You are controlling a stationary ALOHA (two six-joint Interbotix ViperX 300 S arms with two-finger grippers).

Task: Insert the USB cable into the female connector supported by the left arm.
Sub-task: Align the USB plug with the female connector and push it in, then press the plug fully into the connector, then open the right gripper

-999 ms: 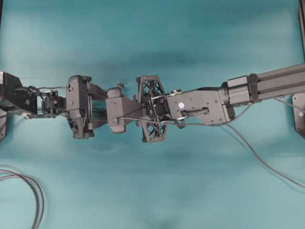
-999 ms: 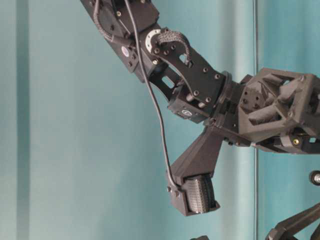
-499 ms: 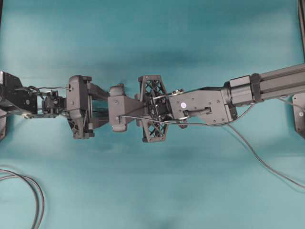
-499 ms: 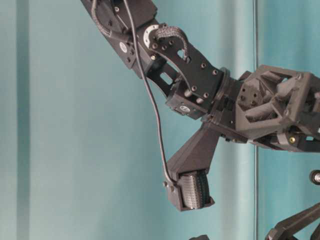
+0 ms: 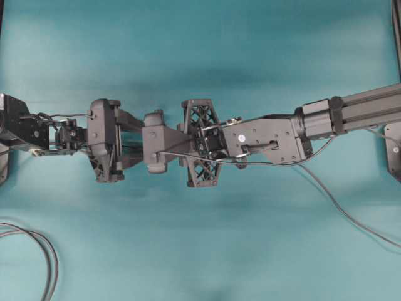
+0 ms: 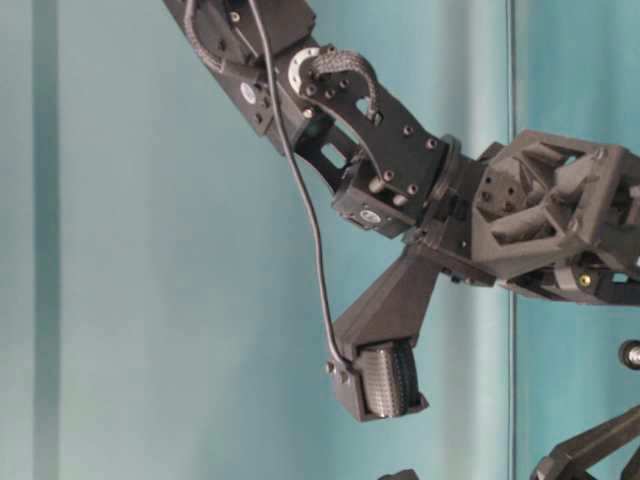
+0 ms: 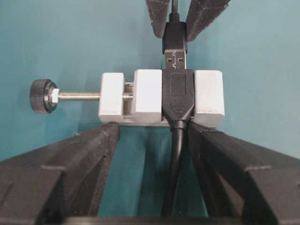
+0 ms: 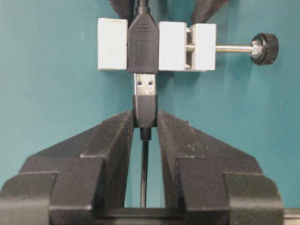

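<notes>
Now, the scene line by line.

Right jaws: the black right gripper (image 8: 144, 123) pinches the USB cable's small black plug (image 8: 144, 110) between its two pads, the thin dark grey cable (image 8: 144, 178) trailing back between the fingers.

Plug tip: the silver metal tip (image 8: 144, 85) is partly exposed, its end at or just inside the mouth of the socket; how deep it sits I cannot tell.

Female connector: a small white rectangular block (image 7: 147, 97) with a black socket body (image 7: 178, 96) clamped across it, a threaded pin with a black knob (image 7: 41, 96) out to one side, and a dark cable (image 7: 174, 173) running back from the socket.

Left jaws: the black left gripper (image 7: 152, 136) stands spread wide, its two pointed fingers touching the near edge of the white block on either side.

Overhead: both black arms meet nose to nose above the teal desk (image 5: 200, 50); a looped double dark cable (image 5: 45, 254) lies at the lower left.
</notes>
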